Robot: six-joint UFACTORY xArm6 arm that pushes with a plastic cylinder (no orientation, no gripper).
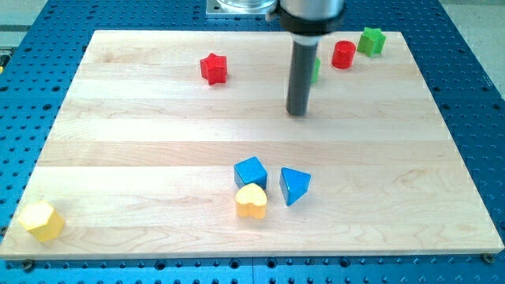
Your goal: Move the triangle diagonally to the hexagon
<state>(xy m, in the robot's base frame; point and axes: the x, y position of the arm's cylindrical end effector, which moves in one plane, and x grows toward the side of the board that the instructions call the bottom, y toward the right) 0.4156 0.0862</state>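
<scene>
The blue triangle point(293, 186) lies on the wooden board point(158, 150) right of centre near the view's bottom. The yellow hexagon point(42, 220) sits at the board's bottom left corner, far to the left of the triangle. My tip point(297, 112) is the lower end of the dark rod, in the upper middle of the board. It stands well above the triangle in the view and touches no block.
A blue cube point(251, 171) and a yellow heart point(252, 201) sit just left of the triangle. A red star point(214, 69) lies at the upper left of centre. A red cylinder point(343, 54), a green star point(371, 40) and a green block point(315, 71), partly hidden behind the rod, lie at the upper right.
</scene>
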